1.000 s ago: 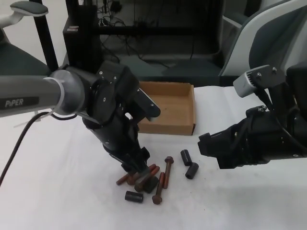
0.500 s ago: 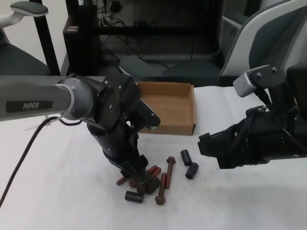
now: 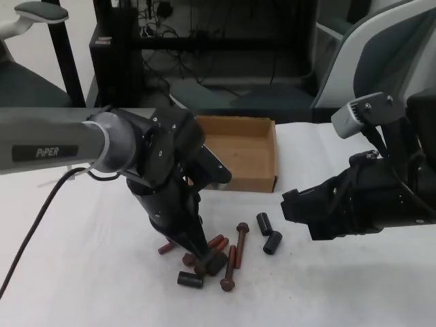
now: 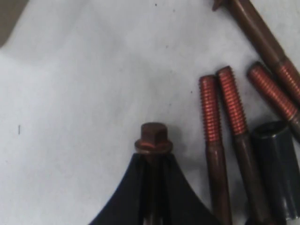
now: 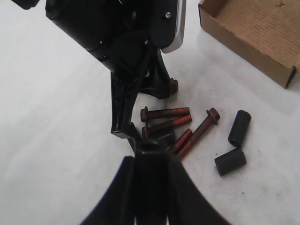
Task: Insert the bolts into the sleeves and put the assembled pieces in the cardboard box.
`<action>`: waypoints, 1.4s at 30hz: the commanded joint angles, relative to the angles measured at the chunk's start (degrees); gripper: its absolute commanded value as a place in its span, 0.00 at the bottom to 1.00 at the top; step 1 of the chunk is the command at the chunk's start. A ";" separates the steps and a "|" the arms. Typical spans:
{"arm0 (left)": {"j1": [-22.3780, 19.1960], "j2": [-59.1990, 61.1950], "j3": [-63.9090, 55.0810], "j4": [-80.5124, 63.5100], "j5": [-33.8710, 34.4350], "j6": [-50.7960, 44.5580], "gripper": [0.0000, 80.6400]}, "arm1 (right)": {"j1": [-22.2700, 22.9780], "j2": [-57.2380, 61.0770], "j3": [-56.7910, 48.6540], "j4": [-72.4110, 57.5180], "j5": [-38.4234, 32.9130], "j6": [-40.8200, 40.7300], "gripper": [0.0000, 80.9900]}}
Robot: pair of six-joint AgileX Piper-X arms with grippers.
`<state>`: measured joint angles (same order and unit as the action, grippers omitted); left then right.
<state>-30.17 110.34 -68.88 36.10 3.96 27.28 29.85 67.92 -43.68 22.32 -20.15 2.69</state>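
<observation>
My left gripper (image 3: 196,251) is down in the pile of rust-red bolts (image 3: 228,259) on the white cloth. It is shut on one bolt (image 4: 153,139), whose hex head sticks out past the fingertips. Two more bolts (image 4: 220,126) and a black sleeve (image 4: 277,161) lie just beside it. My right gripper (image 5: 150,152) hangs above the cloth on the right, shut on what looks like a black sleeve. Two loose sleeves (image 3: 268,233) lie between the pile and the right arm, and another sleeve (image 3: 190,279) lies at the near side. The cardboard box (image 3: 240,158) stands open behind the pile.
White cloth covers the bench, with bare room to the near left. The held bolt's end shows to the left of the pile. Chairs and a dark stand are beyond the far edge.
The left gripper has pushed lower and a little right into the pile, nudging the bolts; the held bolt's end now shows on the left. The right arm has kept still.
</observation>
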 commanded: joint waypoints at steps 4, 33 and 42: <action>0.38 0.01 -1.49 3.23 -2.65 -4.00 0.02 | -0.20 -0.05 -0.21 -0.70 -0.84 -0.01 0.01; 7.00 -16.12 -1.88 -21.82 27.17 -33.62 0.02 | -0.20 1.89 -0.21 -11.31 -5.26 2.11 0.01; 10.07 -22.79 6.40 -31.24 33.33 -39.78 0.02 | -0.20 5.72 -0.21 -19.26 -9.60 6.46 0.01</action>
<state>-20.72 91.20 -65.15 7.93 36.29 -11.73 29.85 73.67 -43.68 5.82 -28.59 8.11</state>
